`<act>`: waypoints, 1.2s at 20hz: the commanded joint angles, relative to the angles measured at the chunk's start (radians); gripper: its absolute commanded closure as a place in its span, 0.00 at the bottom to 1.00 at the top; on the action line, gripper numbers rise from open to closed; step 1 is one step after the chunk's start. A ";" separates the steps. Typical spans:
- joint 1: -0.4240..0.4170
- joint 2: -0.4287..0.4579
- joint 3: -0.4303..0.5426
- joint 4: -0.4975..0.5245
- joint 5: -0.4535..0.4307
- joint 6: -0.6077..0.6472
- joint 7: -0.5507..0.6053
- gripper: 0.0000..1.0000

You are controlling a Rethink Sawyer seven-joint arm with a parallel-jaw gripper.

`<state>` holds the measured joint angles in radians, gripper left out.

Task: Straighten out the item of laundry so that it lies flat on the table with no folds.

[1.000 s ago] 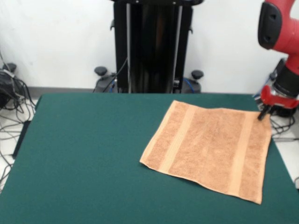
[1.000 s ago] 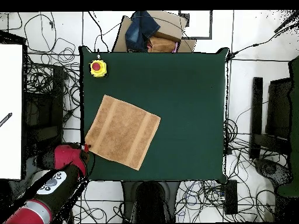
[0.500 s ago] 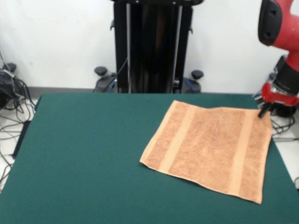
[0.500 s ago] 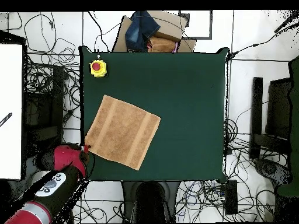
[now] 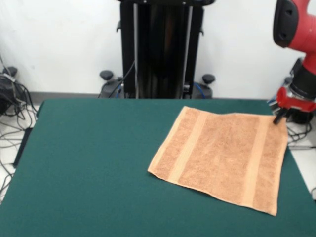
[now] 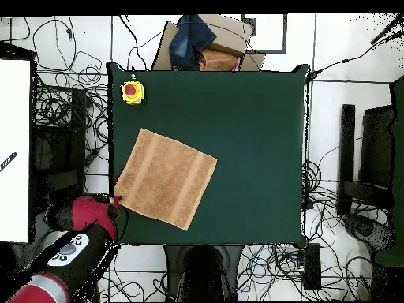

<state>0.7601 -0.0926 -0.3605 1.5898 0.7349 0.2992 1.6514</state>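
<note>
A: Pincer state?
B: Sits at the towel's far right corner in the front view, right by the worktop edge. Dark tips touch that corner. They're pinching the cloth.
A: Overhead?
B: Same story. Pincer is at the towel's lower-left corner, at the worktop's left edge. Red arm runs off toward the bottom left, over the cables on the floor.
A: Towel itself?
B: Spread out on the green worktop, with the corner at the pincer lifted off it, turned at an angle to the worktop's edges. No folds visible. Two paler bands run across it, one near each of two opposite edges. In the front view it lies in the right half, with one corner near the front edge. In the overhead view it's in the left half.
A: Anything else on the worktop?
B: Yellow box with a red button, in the overhead view's top-left corner of the worktop, well apart from the towel. Not visible in the front view.
</note>
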 commanded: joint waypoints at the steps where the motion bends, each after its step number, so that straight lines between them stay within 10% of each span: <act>1: -0.003 -0.002 0.057 0.022 -0.012 0.048 0.269 1.00; 24: 0.021 0.021 0.057 0.028 -0.021 0.061 0.269 1.00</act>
<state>0.7696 -0.0870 -0.3635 1.5898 0.7349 0.2992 1.6514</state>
